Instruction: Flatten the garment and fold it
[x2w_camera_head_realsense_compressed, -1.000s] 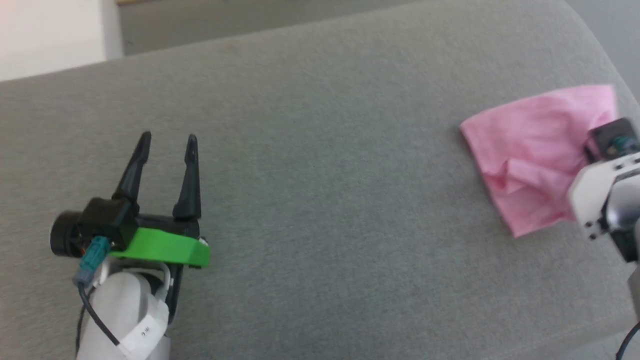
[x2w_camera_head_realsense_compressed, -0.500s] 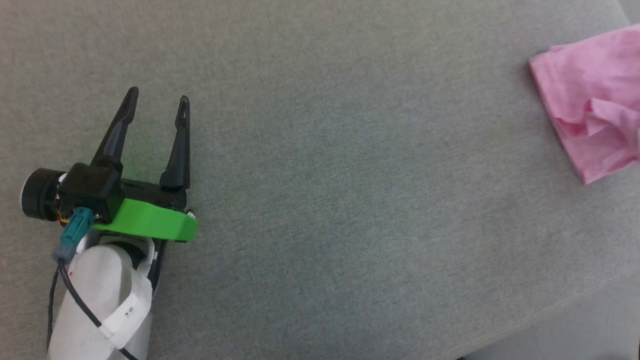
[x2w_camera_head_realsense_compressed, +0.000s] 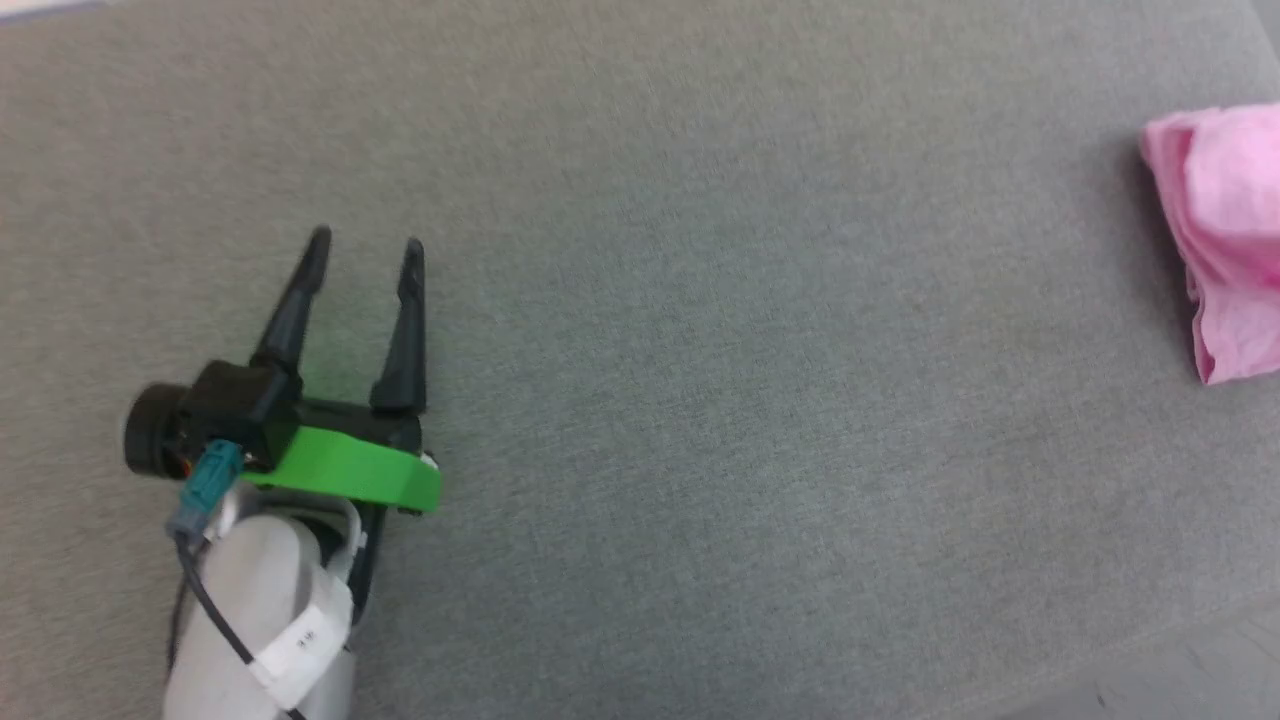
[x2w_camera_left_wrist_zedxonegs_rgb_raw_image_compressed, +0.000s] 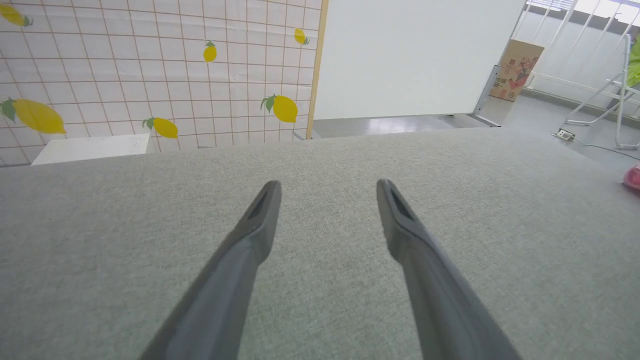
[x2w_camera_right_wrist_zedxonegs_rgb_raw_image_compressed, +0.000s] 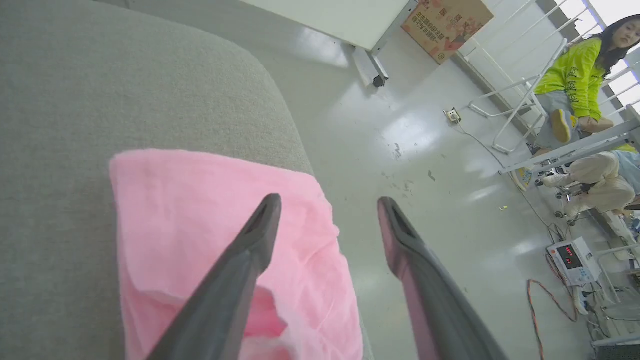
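1. Garment (x2w_camera_head_realsense_compressed: 1225, 220): thin pink cloth gathered into a compact, softly creased bundle, with one folded layer lying over another
2. Position: lies at the far right end of the grey cushioned surface (x2w_camera_head_realsense_compressed: 700, 350), by its rounded corner and reaching its edge

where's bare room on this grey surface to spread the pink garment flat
Bare: the wide middle of the grey fabric surface, between the open left end effector and the crumpled light pink cloth garment, and the stretch beyond that end effector's tips. Crowded at the right rim, where the garment lies under the open right end effector.
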